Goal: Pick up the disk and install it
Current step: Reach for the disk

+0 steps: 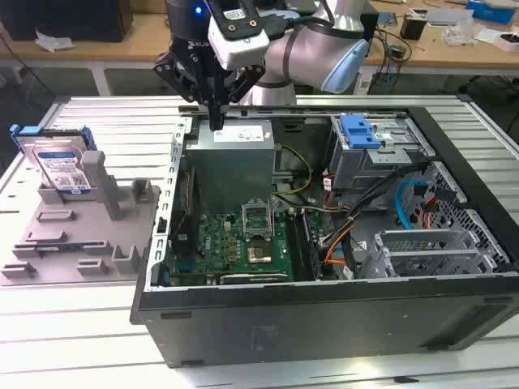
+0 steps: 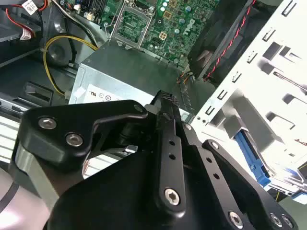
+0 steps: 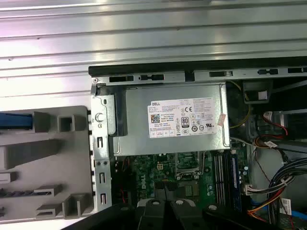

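Disk (image 1: 61, 168) stood on edge in the grey holder (image 1: 81, 235) on the worktop (image 1: 81, 356), at the exterior view's left, presumably so its top edge was free for a grab from above. End effector (image 1: 216, 120) hung over the power supply (image 1: 235, 134), well apart from the disk, fingers pinched together, nothing in them. Computer case (image 1: 324, 324) lay open on its side, so the drive cage (image 1: 369, 158) faced up. Pick not yet made, by my read.
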`<state>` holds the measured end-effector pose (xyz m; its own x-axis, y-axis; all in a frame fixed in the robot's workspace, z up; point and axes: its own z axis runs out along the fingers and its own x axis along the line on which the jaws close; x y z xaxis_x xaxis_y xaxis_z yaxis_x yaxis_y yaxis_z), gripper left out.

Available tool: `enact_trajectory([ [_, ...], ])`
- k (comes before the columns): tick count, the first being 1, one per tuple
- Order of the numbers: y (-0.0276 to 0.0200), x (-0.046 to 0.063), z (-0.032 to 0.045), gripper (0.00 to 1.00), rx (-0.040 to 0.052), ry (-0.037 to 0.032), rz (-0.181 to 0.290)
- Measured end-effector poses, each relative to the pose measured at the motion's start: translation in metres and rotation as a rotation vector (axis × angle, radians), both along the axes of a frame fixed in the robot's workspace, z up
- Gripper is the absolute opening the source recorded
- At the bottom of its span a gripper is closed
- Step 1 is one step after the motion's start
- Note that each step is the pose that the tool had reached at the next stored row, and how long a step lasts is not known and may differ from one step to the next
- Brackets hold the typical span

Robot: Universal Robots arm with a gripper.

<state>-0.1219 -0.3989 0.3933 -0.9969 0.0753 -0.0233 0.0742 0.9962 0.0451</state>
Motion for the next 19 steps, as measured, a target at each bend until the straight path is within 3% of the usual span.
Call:
enact_trajectory([
  [13,0.0,-0.0003,0.0,0.11,0.0,-0.0001,0.0],
  [19,0.003,-0.0094,0.0001,0.11,-0.0002,0.0001,-0.001],
])
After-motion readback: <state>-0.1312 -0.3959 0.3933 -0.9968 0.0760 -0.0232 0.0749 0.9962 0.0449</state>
